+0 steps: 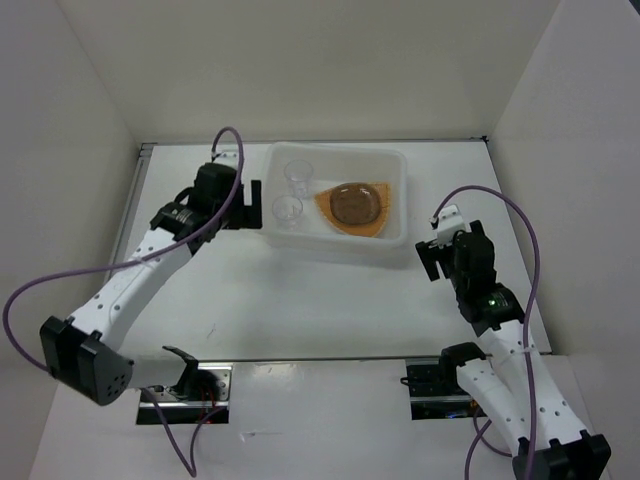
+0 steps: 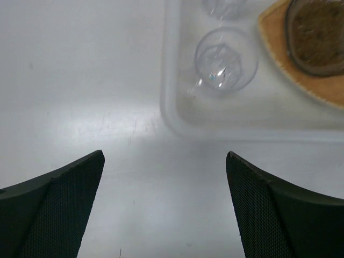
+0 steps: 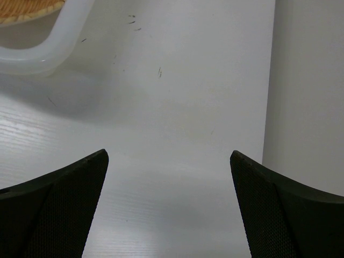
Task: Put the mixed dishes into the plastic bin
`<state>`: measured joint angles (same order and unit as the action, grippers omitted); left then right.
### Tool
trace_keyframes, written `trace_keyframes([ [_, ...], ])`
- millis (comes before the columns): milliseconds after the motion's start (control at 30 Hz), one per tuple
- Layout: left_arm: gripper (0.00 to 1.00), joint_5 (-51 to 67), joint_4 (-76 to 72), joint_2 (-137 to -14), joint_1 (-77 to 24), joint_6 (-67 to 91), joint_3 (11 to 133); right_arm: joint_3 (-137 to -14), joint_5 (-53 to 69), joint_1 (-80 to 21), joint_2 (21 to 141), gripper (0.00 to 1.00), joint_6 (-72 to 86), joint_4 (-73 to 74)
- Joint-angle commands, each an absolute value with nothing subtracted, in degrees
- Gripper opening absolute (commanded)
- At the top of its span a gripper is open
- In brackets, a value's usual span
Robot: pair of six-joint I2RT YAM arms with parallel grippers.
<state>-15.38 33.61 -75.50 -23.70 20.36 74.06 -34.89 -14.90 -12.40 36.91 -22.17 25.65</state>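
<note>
The translucent white plastic bin (image 1: 394, 236) stands at the back centre of the table. Inside it lie the orange woven-look plate (image 1: 328, 210), a grey-brown saucer (image 1: 355, 203) on top of it, and two clear cups (image 1: 287, 210) (image 1: 298, 173) on the left side. My left gripper (image 1: 243, 202) is open and empty just left of the bin; its wrist view shows the bin's wall (image 2: 172, 115), a cup (image 2: 224, 62), the plate (image 2: 301, 75) and the saucer (image 2: 320, 37). My right gripper (image 1: 432, 255) is open and empty beside the bin's near right corner (image 3: 43, 59).
White walls enclose the table on the left, back and right; the right wall (image 3: 306, 91) is close to my right gripper. A metal strip (image 1: 135, 205) runs along the table's left edge. Purple cables loop over both arms.
</note>
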Motion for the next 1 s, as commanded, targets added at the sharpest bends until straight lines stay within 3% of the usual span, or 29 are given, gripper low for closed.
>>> trace_keyframes([
  [0, 1.0, -18.7, 30.3, -64.2, -22.4, 25.0, 68.9, -38.7, -15.6, -12.8, 39.0, 0.98, -20.1, 26.7],
  [267, 1.0, -15.6, 38.1, -61.3, -20.5, 25.0, 64.8, -39.2, -17.3, -12.8, 40.3, 0.98, -18.9, 26.0],
  [733, 1.0, -8.7, 39.0, -65.6, -20.5, 25.0, 68.1, -41.7, -8.4, -11.9, 29.3, 0.98, -23.0, 30.6],
  [967, 1.0, -9.0, 41.2, -61.5, -20.5, 26.2, 68.7, -41.7, -9.0, -11.9, 27.7, 0.98, -23.0, 30.6],
])
